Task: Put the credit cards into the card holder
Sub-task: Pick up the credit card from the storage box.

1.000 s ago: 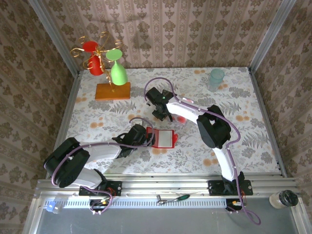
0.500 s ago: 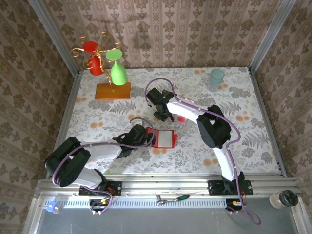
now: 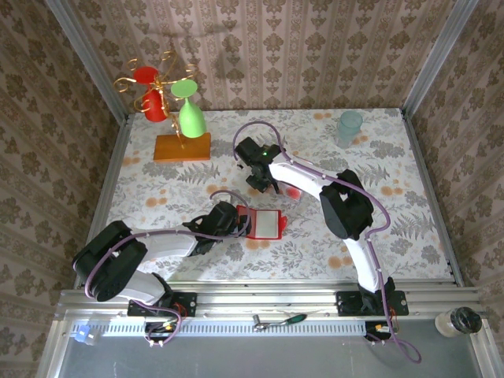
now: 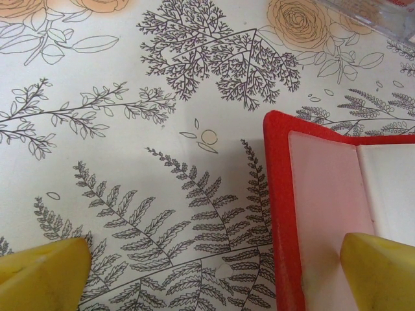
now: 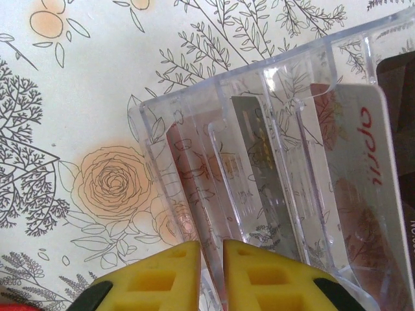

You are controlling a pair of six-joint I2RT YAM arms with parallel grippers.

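Nearest, the left gripper [image 4: 209, 275] is spread fully and empty, with one finger over the open card holder [image 4: 324, 214], which should be pinned flat. Farther off, the right gripper [image 5: 212, 272] is nearly closed at the clear tray [image 5: 214, 84], where the credit cards [image 5: 360, 194] stand. A grip cannot be confirmed.

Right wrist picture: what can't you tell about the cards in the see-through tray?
- Dark card: right wrist view, mostly cut off by the right edge.
- Middle cards: right wrist view, blurred behind the clear tray's shiny walls; no sure count.
- Right gripper: right wrist view, bottom edge cuts its fingers, so any pinch is hidden.
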